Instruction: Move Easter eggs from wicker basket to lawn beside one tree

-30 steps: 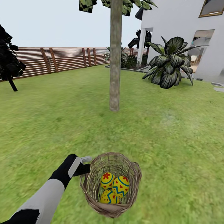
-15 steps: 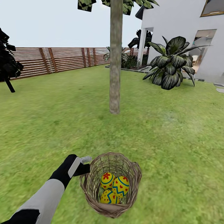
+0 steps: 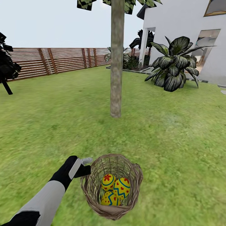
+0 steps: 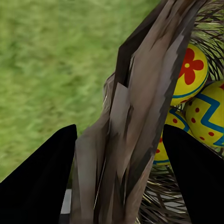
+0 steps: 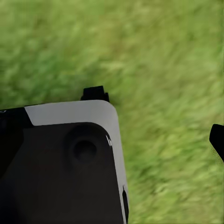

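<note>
The wicker basket (image 3: 138,175) hangs low in the head view above the lawn (image 3: 175,141), with three Easter eggs (image 3: 121,187) lying together inside it. My left gripper (image 3: 85,166) is shut on its near-left rim. In the left wrist view the braided rim (image 4: 135,116) fills the gap between the black fingers (image 4: 42,177), and the eggs (image 4: 189,74) show beyond it. The tree (image 3: 116,78), pale-trunked, stands straight ahead on the grass. In the right wrist view a dark tip (image 5: 218,140) sits at the frame edge over grass beside a grey and black robot part (image 5: 74,158).
A brown slat fence (image 3: 56,59) bounds the garden at the back left. A white house (image 3: 185,28) and a dark striped-leaf plant (image 3: 174,64) stand at the right. A near-black narrow tree (image 3: 6,69) is at the far left.
The whole view has advanced toward the tree, whose base now sits lower in the picture. Basket, eggs and left gripper keep their place in the view.
</note>
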### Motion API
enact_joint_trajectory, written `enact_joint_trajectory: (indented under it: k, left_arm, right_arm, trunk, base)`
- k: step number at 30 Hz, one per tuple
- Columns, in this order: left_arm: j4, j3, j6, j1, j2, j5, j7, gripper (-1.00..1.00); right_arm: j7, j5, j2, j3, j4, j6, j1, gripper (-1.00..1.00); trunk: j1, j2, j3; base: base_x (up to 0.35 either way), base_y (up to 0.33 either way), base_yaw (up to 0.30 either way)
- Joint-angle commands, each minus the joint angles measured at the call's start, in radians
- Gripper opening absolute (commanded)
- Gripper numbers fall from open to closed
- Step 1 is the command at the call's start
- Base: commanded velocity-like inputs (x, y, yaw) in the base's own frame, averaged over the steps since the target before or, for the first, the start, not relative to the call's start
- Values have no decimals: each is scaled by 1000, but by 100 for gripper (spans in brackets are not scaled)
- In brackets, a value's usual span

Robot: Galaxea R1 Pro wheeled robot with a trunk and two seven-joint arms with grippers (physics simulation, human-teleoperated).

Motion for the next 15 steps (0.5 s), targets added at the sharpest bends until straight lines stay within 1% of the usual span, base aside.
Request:
enact_joint_trajectory:
  k: [1, 15]
  left_arm:
    - [-2, 1, 2, -1, 0, 25, 10, -100]
    - [-2, 2, 2, -1, 1, 25, 11, -100]
  right_arm:
    - [1, 9, -1, -9, 4, -7, -2, 100]
    - [1, 9, -1, -9, 4, -7, -2, 100]
  trunk:
    - [1, -1, -1]
    - [1, -1, -1]
  base:
    - [328, 0, 0]
    - [328, 0, 0]
